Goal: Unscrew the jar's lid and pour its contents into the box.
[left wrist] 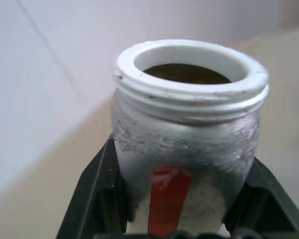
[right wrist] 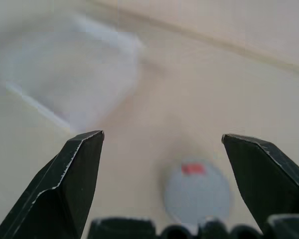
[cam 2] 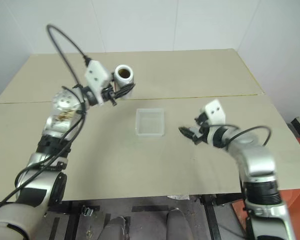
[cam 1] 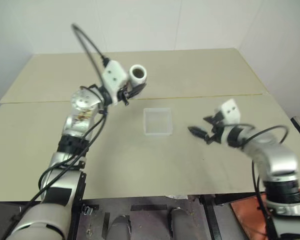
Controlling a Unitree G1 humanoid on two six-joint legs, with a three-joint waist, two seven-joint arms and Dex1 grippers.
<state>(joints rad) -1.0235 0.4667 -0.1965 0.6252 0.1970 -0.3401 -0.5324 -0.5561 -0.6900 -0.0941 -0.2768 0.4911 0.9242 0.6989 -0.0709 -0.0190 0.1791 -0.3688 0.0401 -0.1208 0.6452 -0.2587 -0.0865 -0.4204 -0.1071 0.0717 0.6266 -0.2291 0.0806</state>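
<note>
1. Left gripper, raised above the tabletop, pinches the uncapped jar
2. Right gripper fingers spread; the lid, blurred, apparently lies on the tabletop between them, near the box

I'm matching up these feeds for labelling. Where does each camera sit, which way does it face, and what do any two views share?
Left eye and right eye views: head cameras looking forward and down over the table; both arms show, the left gripper holding the jar, the right gripper open beside the box.
Left wrist view: looks along its fingers at the jar's open mouth.
Right wrist view: looks between its open fingers at the lid lying on the table.
Shared: the right wrist and head views both show the box.
</note>
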